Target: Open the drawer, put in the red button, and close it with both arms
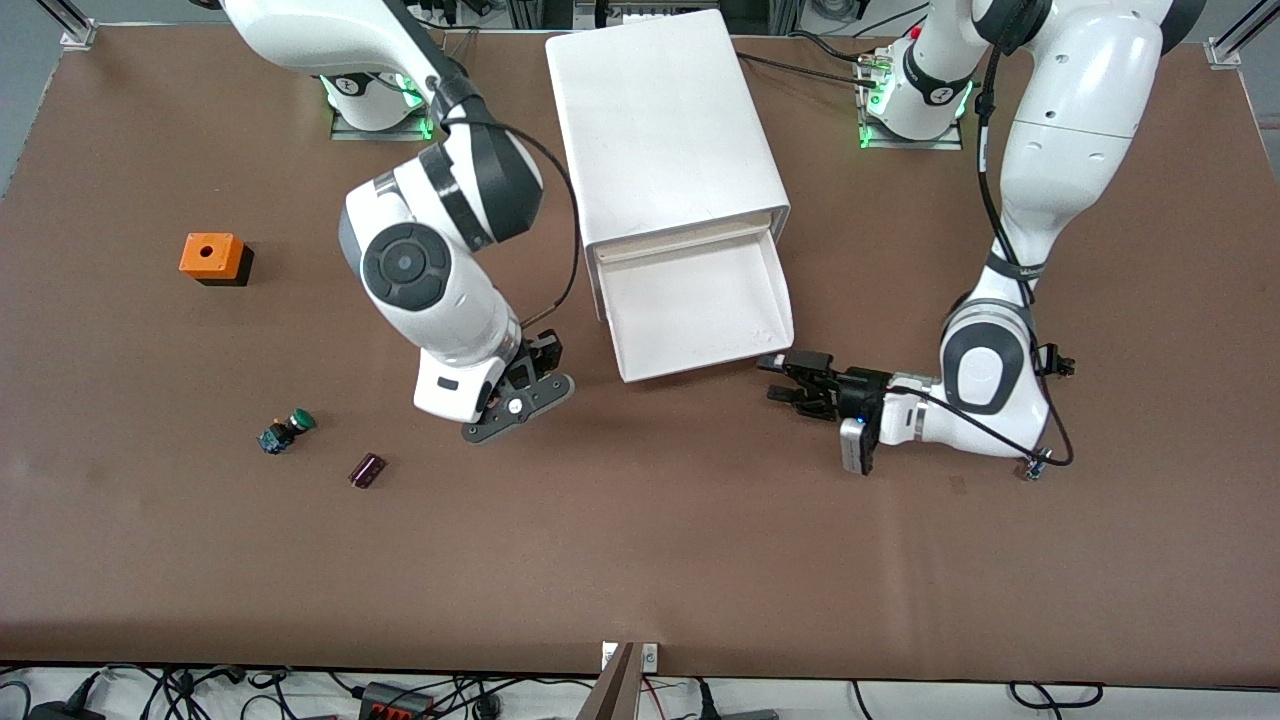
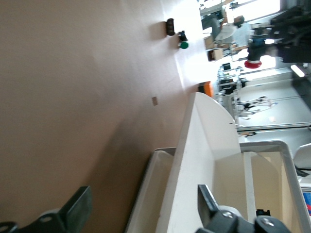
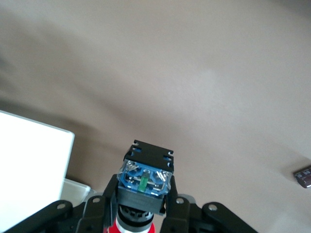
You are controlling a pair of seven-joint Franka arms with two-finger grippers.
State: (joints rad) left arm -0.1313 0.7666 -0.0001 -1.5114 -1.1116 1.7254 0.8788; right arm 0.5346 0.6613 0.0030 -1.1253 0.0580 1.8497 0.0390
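Note:
The white cabinet (image 1: 660, 120) stands at the middle of the table with one drawer (image 1: 690, 300) pulled out and nothing in it. My right gripper (image 1: 543, 355) is beside the drawer's front corner at the right arm's end, well above the table. It is shut on the red button (image 3: 146, 177), with the blue and black body up and the red cap down between the fingers. My left gripper (image 1: 778, 380) is open at the drawer's other front corner. In the left wrist view the drawer's front wall (image 2: 187, 160) lies between its open fingers (image 2: 82, 206).
A green-capped button (image 1: 290, 428) and a small dark block (image 1: 367, 470) lie on the brown table nearer the front camera, toward the right arm's end. An orange box (image 1: 213, 257) stands farther from the camera at that end.

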